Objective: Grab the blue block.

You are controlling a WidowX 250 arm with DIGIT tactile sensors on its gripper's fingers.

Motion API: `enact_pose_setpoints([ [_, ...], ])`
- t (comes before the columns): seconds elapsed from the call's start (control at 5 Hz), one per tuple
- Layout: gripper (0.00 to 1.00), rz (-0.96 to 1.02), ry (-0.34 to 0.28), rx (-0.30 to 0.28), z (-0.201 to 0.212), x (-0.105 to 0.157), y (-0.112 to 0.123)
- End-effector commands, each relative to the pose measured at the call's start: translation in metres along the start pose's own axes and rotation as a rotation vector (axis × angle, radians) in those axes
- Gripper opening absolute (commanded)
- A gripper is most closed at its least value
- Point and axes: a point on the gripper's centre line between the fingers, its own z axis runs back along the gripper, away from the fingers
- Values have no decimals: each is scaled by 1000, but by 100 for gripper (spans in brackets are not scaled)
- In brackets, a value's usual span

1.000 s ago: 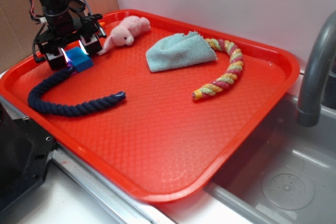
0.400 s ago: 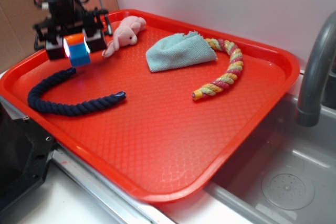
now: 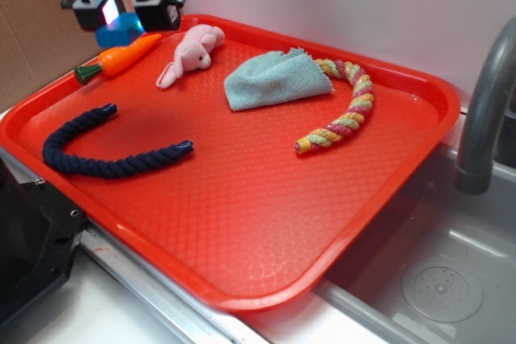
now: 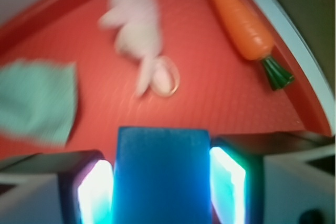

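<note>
A second ago I had the fingers [image 3: 121, 15] down at the tray [image 3: 266, 223], closed around the blue block [image 3: 121, 31] right at the end of the dark rope [image 3: 97, 155]. Now the whole head is well up at the far left corner, and the block has come up with it: it hangs clear of the tray floor, above the orange carrot [image 3: 113, 60], which was hidden behind the arm before and is now in plain sight along the left rim.

From the wrist view I can confirm the hold. The block [image 4: 161, 174] fills the gap between the two lit pads [image 4: 95, 192], both pressed against its side faces, so the fingers are clenched on it, not merely beside it. Below and beyond it I see the tray floor, the carrot [image 4: 244, 27] off to the right, the pink stuffed animal [image 4: 139, 32] ahead, and the pale cloth [image 4: 34, 100] to the left, all blurred, which suggests to me the arm is moving.

Working rightward across the tray, nothing else has shifted but the pink toy, which has turned a little: the rope lies in the same curve, the pink toy [image 3: 191, 50] sits just past the carrot, the cloth [image 3: 274, 78] rests in the middle at the back, and the striped rope [image 3: 347, 106] curls beside it. The worktop [image 3: 72, 312] and the sink tap [image 3: 484, 102] on the right are as they were.

As I judge it, the grab itself is done. What remains is only keeping the squeeze steady so the block does not slip.
</note>
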Motion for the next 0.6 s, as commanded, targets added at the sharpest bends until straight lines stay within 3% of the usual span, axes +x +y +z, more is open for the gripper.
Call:
enact_pose_setpoints([
  [0.0, 0, -379, -61, -56, 68, -31, -11],
  [0.2, 0, -387, -71, -65, 75, -29, -7],
  [0.4, 0, -330, 23, -70, 70, -7, 4],
])
